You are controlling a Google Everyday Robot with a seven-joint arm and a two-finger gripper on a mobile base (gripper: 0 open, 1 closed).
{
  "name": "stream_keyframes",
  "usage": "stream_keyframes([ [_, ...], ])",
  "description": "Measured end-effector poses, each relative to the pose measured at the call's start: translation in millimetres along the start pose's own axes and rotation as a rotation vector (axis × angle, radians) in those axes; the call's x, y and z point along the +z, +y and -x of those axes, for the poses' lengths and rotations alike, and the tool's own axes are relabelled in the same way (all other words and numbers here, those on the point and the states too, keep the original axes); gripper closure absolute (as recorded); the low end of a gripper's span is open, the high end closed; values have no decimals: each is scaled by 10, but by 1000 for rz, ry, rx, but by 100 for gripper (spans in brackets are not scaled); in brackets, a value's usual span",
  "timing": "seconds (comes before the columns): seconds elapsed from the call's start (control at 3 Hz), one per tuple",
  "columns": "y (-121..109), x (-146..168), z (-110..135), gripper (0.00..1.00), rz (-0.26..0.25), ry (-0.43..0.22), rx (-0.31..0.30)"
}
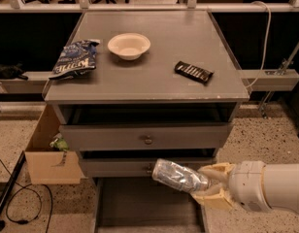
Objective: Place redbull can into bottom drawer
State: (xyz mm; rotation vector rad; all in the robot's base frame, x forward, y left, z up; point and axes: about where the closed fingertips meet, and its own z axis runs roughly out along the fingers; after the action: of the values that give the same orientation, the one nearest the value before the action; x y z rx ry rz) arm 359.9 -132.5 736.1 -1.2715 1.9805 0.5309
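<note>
On the counter [154, 89], well above the action, a blue chip bag [74, 58] lies at the left, a white bowl [129, 45] sits near the middle and a dark candy bar [193, 72] lies toward the right; none of them is in the way.

Lower down, the bottom drawer [140, 205] is pulled out toward the near side, its dark floor bare. The can [180, 175] hangs above the drawer's right half, lying almost flat. Its long axis runs left to right, and its free end points left, just beside the knob of the drawer above [115, 168].

The gripper [207, 184] comes in from the right, clamped on the can's right end with one finger above and one below. The drawer floor lies straight below the can, so the coming move looks to be mostly downward.
</note>
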Motion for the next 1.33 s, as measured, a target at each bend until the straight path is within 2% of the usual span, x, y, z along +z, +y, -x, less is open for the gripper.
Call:
stream_keyframes([
  [0.33,-132,202,-270,100,1,8,-10],
  [0.67,-281,454,-592,100,25,43,10],
  [1.0,-278,553,-605,100,42,41,7],
  [1.33,-274,868,-711,100,86,47,23],
])
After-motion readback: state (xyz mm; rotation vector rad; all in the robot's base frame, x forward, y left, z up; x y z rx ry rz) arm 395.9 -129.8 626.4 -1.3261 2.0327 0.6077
